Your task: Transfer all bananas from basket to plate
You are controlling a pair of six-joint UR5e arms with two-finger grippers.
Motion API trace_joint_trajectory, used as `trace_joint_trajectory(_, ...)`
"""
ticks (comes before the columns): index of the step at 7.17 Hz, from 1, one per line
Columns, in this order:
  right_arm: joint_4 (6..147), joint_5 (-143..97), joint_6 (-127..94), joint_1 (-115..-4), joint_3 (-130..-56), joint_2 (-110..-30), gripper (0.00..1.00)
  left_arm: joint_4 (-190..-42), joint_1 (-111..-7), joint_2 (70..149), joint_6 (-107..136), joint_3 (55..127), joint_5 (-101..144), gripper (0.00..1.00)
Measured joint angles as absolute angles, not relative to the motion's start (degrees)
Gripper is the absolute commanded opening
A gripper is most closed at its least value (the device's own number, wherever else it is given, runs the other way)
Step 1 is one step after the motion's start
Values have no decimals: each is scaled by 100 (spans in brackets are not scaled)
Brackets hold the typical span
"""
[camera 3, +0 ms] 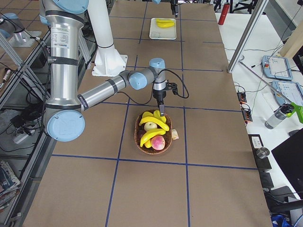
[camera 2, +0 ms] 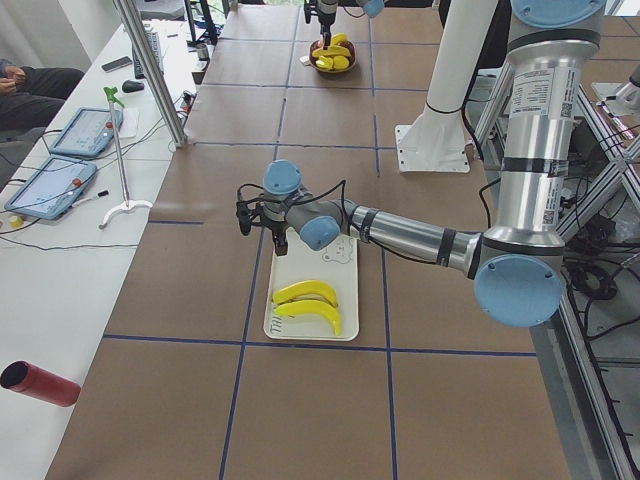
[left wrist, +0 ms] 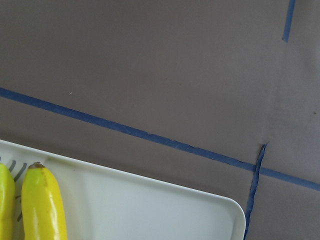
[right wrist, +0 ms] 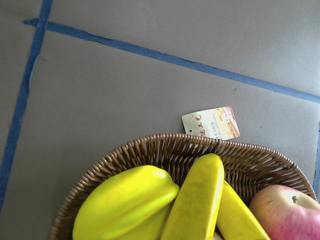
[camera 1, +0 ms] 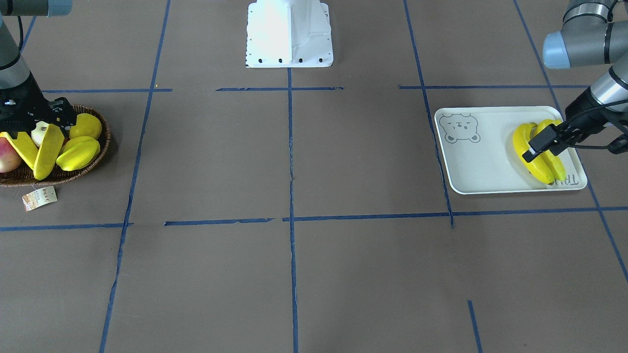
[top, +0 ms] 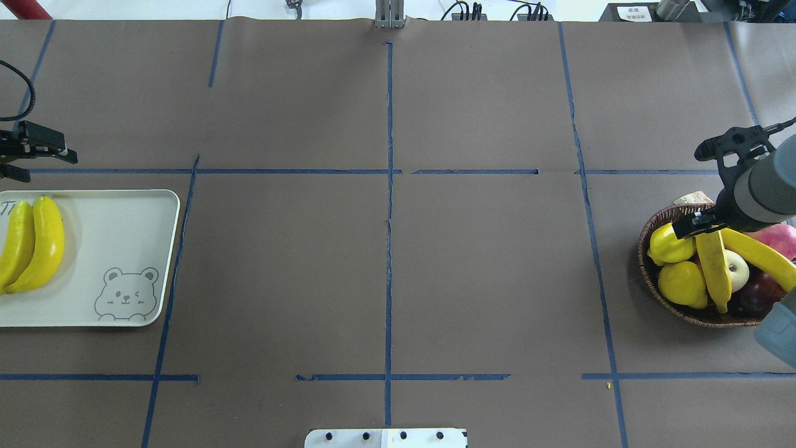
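Progress stands at about half, judged from the count. Two bananas (top: 32,244) lie side by side on the plate (top: 124,236), at the end away from the bear drawing. The other two are in the basket (camera 1: 73,174), which also holds a starfruit (top: 682,285), a lemon (top: 670,246) and an apple (top: 777,239).

Left gripper (top: 31,158): the jaws appear parted with nothing between them. In the overhead view they sit just off the plate's far edge, and the delivered pair lies below and to one side, apart from the fingers.

Right gripper (top: 699,223): it hangs over the basket's far rim. The upper end of the third banana (top: 714,267) lies right at the jaws and runs away from them across the fruit. The fourth banana (top: 762,254) fans out from the same spot. The jaws are open and have not closed on either banana, though the fingers do not show in the wrist view.

Outstanding: two transfers, with the third banana the likely next candidate. The basket's paper tag (camera 1: 39,198) lies on the table outside the rim.
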State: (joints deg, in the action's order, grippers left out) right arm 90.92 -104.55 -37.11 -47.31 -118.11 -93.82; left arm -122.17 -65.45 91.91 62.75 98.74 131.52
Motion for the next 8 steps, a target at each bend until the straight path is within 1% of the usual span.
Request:
trace_joint_trajectory(1, 9112, -10283, -3750, -4557, -11743, -9431, 97, -12217, -6542, 9191, 6275, 9870, 13151, 100)
trace_joint_trajectory(3, 9384, -9976, -3768, -4292, -11713, -9512, 74, -12217, -6540, 9189, 6275, 9867, 13146, 100)
trace_joint_trajectory(4, 9499, -9906, -3770, -4226, -11721, -9519, 71, -12217, -6539, 9189, 6275, 9861, 13144, 100)
trace_joint_trajectory(6, 9581, -9867, -3770, -4154, -11727, -9526, 60, -12217, -6539, 9192, 6275, 9858, 13144, 100)
trace_joint_trajectory(7, 9615, -9863, -3765, -4137, -11729, -9527, 55, -12217, -6539, 9193, 6275, 9852, 13146, 100)
trace_joint_trajectory(8, 9642, -9862, -3748, -4128, -11729, -9527, 47, -12217, -6536, 9196, 6275, 9848, 13148, 100)
